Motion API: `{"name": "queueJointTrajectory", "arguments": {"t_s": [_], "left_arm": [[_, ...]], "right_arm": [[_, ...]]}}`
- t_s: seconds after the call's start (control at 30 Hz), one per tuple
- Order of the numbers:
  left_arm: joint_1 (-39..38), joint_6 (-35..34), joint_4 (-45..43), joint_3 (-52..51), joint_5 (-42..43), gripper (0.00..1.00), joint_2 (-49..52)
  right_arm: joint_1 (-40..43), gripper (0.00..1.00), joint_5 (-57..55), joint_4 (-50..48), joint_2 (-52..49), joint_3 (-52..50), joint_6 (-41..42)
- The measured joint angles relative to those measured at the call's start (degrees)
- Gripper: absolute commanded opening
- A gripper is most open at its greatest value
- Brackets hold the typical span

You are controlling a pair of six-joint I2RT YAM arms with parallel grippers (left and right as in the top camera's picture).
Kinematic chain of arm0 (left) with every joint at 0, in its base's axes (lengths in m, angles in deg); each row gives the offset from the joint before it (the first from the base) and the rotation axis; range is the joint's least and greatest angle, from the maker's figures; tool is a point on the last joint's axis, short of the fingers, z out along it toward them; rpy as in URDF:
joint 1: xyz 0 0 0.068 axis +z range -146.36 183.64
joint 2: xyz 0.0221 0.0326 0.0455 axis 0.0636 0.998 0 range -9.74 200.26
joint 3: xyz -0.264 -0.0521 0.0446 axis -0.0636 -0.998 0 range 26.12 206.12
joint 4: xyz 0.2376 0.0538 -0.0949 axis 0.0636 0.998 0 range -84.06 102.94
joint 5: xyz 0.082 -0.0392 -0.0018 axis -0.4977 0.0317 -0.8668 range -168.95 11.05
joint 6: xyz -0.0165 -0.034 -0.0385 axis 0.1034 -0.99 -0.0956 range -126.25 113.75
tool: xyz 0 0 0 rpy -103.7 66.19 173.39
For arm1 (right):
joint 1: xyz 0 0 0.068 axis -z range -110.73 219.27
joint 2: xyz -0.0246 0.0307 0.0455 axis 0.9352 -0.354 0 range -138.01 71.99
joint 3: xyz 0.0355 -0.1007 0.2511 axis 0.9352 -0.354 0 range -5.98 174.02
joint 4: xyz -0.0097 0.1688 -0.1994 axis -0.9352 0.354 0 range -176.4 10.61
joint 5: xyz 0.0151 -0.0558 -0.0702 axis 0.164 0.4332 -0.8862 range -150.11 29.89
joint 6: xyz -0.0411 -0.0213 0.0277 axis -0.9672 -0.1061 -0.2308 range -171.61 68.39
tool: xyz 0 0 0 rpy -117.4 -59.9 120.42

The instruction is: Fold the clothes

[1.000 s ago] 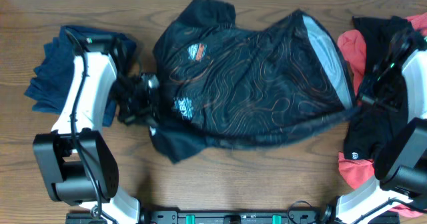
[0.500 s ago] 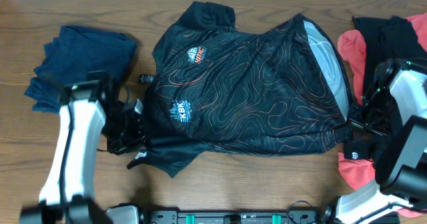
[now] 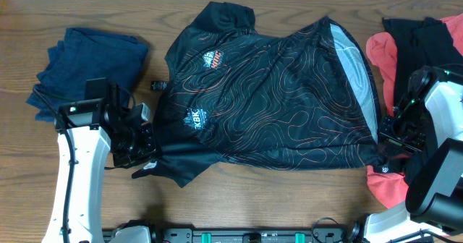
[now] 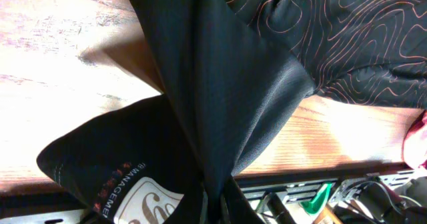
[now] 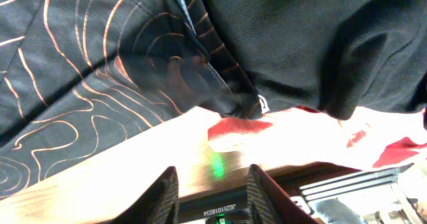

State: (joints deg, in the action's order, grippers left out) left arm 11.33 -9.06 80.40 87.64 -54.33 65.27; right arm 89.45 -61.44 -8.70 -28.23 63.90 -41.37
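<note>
**A:** Clothes (image 3: 268, 105) first: where do they lie?

**B:** The black jersey (image 3: 289, 77) is spread flat mid-table. A navy piece (image 3: 87, 62) sits far left, and coral-red pieces (image 3: 377, 55) are heaped at the right edge with more black cloth on top.

**A:** And the arms?

**B:** The left gripper (image 3: 145, 158) has its fingers pressed together on the jersey's near-left corner, and the wrist view shows the cloth gathered to a point between them. The right gripper (image 5: 212, 187) has its fingers spread with nothing between them, just beside the jersey's near-right hem.

**A:** So what could go wrong?

**B:** Only one corner is held. If the left arm pulls or lifts now, I'd expect the jersey to skew and bunch, because nothing anchors the right side. The near-left sleeve already looks doubled under itself, which could get pressed into the fold. The right fingers are also very near the red heap, so closing a little off could catch the wrong garment or two layers.

**A:** And the surface?

**B:** It's a dark wood-grain table (image 3: 217, 199), smooth-looking, so cloth should slide easily. A black rail (image 3: 253, 236) runs along the near edge. Only a pale strip shows beyond the far edge, and no more of the room is in view.
</note>
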Motion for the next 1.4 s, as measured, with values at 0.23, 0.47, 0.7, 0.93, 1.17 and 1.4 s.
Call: {"name": "queueJointTrajectory", "arguments": {"t_s": [0.23,0.47,0.7,0.93,1.17,1.4], "left_arm": [[0.0,-0.1,-0.7,0.0,0.0,0.07,0.0],[0.0,-0.4,-0.8,0.0,0.0,0.07,0.0],[0.0,-0.4,-0.9,0.0,0.0,0.07,0.0],[0.0,-0.4,-0.9,0.0,0.0,0.07,0.0],[0.0,-0.4,-1.1,0.0,0.0,0.06,0.0],[0.0,-0.4,-1.5,0.0,0.0,0.06,0.0]], "right_arm": [[0.0,0.39,0.6,-6.3,0.0,-0.2,0.0],[0.0,0.41,3.2,-12.1,0.0,-3.1,0.0],[0.0,0.34,5.7,-16.9,-0.1,-7.8,0.0],[0.0,0.01,5.9,-16.5,-0.2,-8.6,0.2],[0.0,0.01,4.3,-4.3,-0.2,-6.7,0.2],[0.0,0.01,-3.5,-0.8,-0.2,-3.4,4.7]]}}
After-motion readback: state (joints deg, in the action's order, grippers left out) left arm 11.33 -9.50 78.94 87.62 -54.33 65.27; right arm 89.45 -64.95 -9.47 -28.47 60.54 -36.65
